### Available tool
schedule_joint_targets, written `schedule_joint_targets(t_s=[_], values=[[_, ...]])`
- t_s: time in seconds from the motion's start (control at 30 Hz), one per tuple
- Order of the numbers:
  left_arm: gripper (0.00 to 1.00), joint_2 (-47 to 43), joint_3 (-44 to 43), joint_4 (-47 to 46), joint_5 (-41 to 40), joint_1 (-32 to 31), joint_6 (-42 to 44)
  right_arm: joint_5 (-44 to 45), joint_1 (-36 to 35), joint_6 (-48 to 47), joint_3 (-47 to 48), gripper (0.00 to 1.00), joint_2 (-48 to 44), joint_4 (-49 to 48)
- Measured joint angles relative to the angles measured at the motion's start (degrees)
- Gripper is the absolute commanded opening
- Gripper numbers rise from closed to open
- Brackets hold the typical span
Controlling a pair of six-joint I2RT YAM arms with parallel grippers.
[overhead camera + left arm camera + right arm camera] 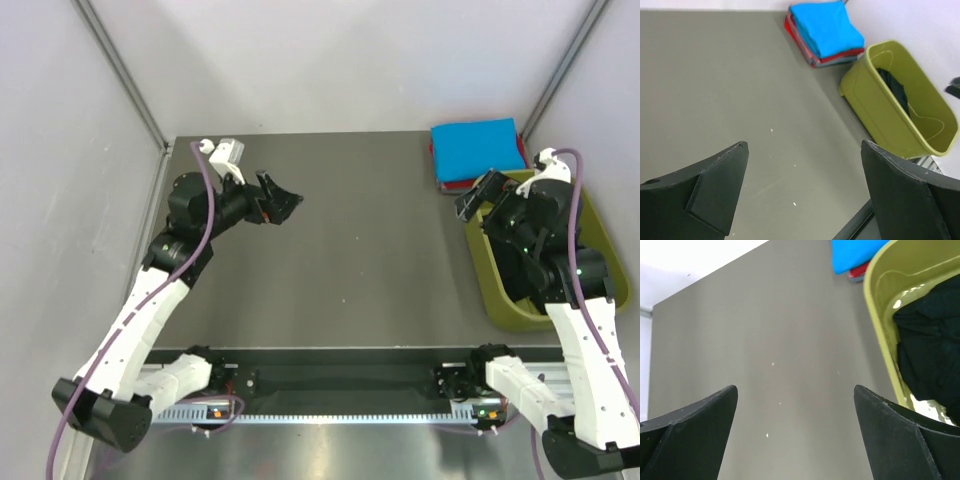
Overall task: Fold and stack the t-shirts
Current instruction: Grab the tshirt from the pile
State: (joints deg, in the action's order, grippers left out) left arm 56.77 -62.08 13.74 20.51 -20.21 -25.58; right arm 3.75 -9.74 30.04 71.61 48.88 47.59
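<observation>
A folded bright blue t-shirt (478,147) lies on top of a folded red one (452,184) at the table's far right corner; the stack also shows in the left wrist view (827,27). A crumpled black t-shirt (930,360) lies inside the olive-green basket (598,235), also seen in the left wrist view (897,90). My left gripper (282,203) is open and empty above the far left of the table. My right gripper (478,200) is open and empty, raised over the basket's left rim.
The olive-green basket (875,105) stands at the table's right edge, just in front of the folded stack. The grey table (350,250) is bordered by white walls at the back and sides.
</observation>
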Motion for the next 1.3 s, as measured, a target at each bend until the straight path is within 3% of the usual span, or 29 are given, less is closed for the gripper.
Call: schedule_joint_targets(t_s=[0.33, 0.53, 0.77, 1.13, 1.23, 1.3], values=[[0.98, 9.3, 0.6, 1.4, 0.1, 0.0, 0.3, 14.2, 1.5, -0.7, 4.6, 1.0, 6.4, 2.3], [0.98, 8.5, 4.0, 1.8, -2.9, 0.0, 1.7, 19.8, 14.9, -4.0, 11.8, 1.0, 18.7, 2.7], [0.98, 6.4, 5.2, 1.2, -4.6, -0.2, 3.2, 15.8, 30.2, -3.9, 4.7, 0.98, 27.5, -0.4], [0.94, 7.2, 5.7, 0.8, -6.9, -0.2, 6.1, 17.7, 31.7, -3.9, -4.1, 0.99, 40.2, -8.8], [0.92, 8.0, 5.7, 0.9, -6.9, -0.2, 6.5, 16.7, 32.2, -4.0, -6.1, 0.93, 42.7, -12.5], [0.91, 8.3, 5.7, 0.9, -6.9, -0.3, 6.7, 15.7, 32.7, -4.2, -7.1, 0.76, 44.4, -14.1]])
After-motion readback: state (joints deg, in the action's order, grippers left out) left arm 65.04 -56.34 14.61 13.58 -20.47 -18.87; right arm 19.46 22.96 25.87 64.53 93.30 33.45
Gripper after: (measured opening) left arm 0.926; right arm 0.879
